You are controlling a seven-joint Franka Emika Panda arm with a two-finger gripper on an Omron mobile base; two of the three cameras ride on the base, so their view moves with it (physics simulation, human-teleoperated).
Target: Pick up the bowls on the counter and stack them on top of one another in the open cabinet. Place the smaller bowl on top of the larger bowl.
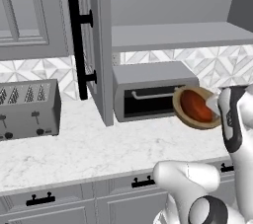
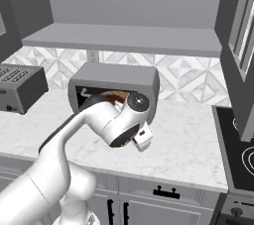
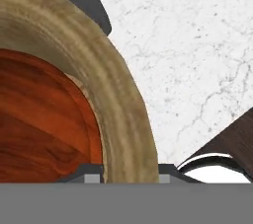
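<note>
The end effector point(image 3: 123, 171) grips the larger bowl point(image 1: 182, 112) by its rim, tilted, above the bench point(image 1: 99, 149), in front of the toaster oven point(image 1: 148, 77).

The counter point(image 1: 99, 154), white marble-look with faint grey veins, is seen carrying a grey toaster point(image 1: 27, 109) at its left end and a grey toaster oven point(image 1: 150, 90) toward the back edge, against the tiled wall.

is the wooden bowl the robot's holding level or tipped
Tipped. In the left base view the larger bowl hangs off the counter nearly on edge, its reddish inside facing sideways toward the camera.
</note>
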